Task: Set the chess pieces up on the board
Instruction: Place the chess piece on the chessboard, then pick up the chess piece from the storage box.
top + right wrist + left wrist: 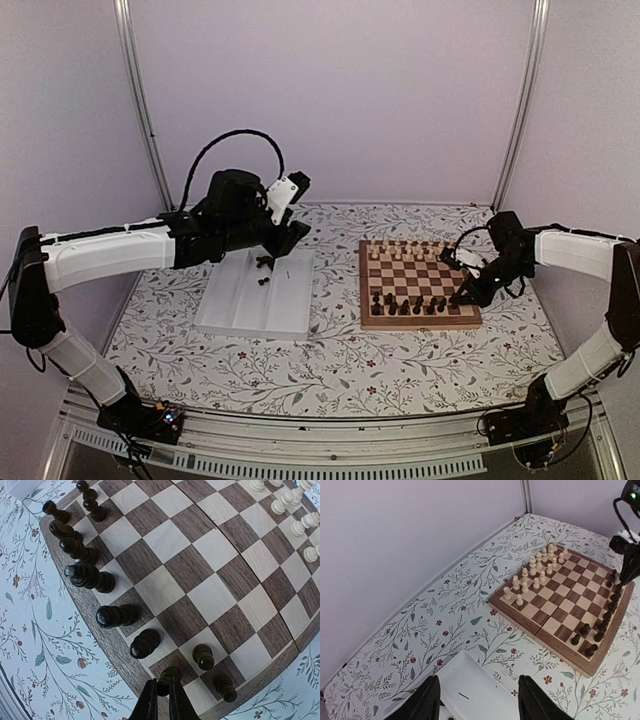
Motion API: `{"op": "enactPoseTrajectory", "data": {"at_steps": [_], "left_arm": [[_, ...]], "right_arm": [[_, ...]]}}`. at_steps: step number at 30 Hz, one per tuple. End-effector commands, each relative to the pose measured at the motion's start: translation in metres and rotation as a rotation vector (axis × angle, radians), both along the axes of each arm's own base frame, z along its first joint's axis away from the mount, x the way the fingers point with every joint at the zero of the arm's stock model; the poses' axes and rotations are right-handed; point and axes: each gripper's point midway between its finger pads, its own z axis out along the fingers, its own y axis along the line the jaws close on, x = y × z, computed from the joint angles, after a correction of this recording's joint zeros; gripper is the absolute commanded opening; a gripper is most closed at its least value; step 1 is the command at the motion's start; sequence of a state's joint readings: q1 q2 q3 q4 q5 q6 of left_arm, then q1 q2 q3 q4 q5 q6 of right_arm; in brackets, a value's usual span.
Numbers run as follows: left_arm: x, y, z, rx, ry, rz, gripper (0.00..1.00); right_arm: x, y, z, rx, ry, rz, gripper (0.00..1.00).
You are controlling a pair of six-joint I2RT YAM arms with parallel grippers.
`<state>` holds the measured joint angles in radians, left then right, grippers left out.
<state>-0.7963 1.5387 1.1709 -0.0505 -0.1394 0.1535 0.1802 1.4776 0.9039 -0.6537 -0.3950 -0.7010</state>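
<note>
The board (215, 600) holds perhaps two dozen chess pieces (87, 575); the tray (240, 300), a few.

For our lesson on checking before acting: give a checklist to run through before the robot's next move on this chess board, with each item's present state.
1. Right end effector closed on dark piece: ok.
2. Held piece seated on its square: cannot tell.
3. Nearest neighbouring piece clear of the grip: ok.
4. Left end effector open, empty: ok.
5. Tray cleared of leftover pieces: not ok, some remain.

Pale lilac walls (350, 100), floral tablecloth (330, 365)
</note>
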Motion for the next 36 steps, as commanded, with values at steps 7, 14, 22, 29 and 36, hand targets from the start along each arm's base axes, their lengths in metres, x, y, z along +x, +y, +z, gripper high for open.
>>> {"op": "enactPoseTrajectory", "data": {"at_steps": [7,14,22,29,36], "left_arm": [[0.002,-0.005,0.003,0.004,-0.002,-0.008,0.55],[0.002,-0.006,0.0,0.009,0.007,-0.011,0.55],[0.015,0.007,-0.008,0.043,0.022,0.085,0.57],[0.058,0.052,-0.031,0.089,0.132,0.307,0.53],[0.101,0.09,-0.106,0.134,0.399,0.413,0.4]], "right_arm": [[0.003,0.0,-0.014,-0.005,0.02,0.013,0.1],[0.0,-0.001,-0.017,-0.012,0.04,0.012,0.16],[0.004,0.003,0.019,0.016,0.013,0.002,0.33],[0.002,0.017,0.067,0.127,-0.087,0.018,0.37],[0.017,0.027,0.08,0.229,-0.25,0.006,0.37]]}}
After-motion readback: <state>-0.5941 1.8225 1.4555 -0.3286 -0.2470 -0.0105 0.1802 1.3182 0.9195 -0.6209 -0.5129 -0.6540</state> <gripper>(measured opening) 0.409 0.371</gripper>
